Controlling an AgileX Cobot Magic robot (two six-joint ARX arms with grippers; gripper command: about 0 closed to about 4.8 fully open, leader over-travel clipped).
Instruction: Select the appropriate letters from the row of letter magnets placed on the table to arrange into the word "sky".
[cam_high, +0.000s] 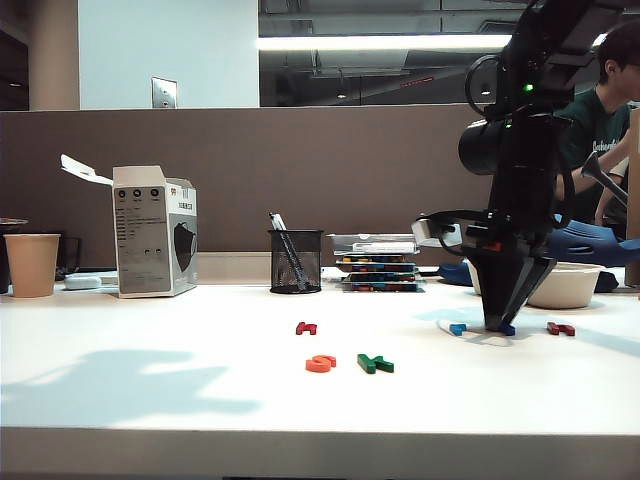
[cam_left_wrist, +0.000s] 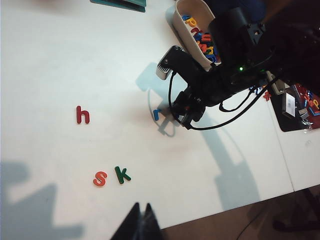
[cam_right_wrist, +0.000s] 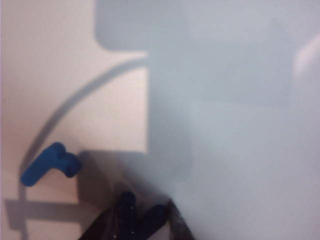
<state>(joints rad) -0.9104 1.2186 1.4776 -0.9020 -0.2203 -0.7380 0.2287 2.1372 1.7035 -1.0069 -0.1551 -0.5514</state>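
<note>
Blue Y (cam_right_wrist: 141, 216) sits between the tips of my right claw (cam_right_wrist: 135, 220), which stands narrowed on the white worktop (cam_high: 150, 380) around it, beside the light blue letter (cam_right_wrist: 49, 165). Orange S (cam_high: 320, 364) and green K (cam_high: 375, 364) lie side by side nearer the front edge. My left claw (cam_left_wrist: 140, 220) hangs above, tips together.

We see a wide white bench (cam_high: 150, 400) with a smooth matt top that takes soft shadows. The flat orange-red plastic letter S (cam_high: 320, 364) and the dark green plastic letter K (cam_high: 375, 364) look smooth with a slight sheen, as do the dark blue plastic letter Y (cam_right_wrist: 142, 216) and the light blue plastic letter (cam_right_wrist: 49, 164). The right hand (cam_high: 497, 325) is matt black plastic. The black pen cup (cam_high: 295, 261) is wire mesh; the tan cup (cam_high: 32, 264) looks like paper; the grey-and-white box (cam_high: 152, 232) is printed card.
</note>
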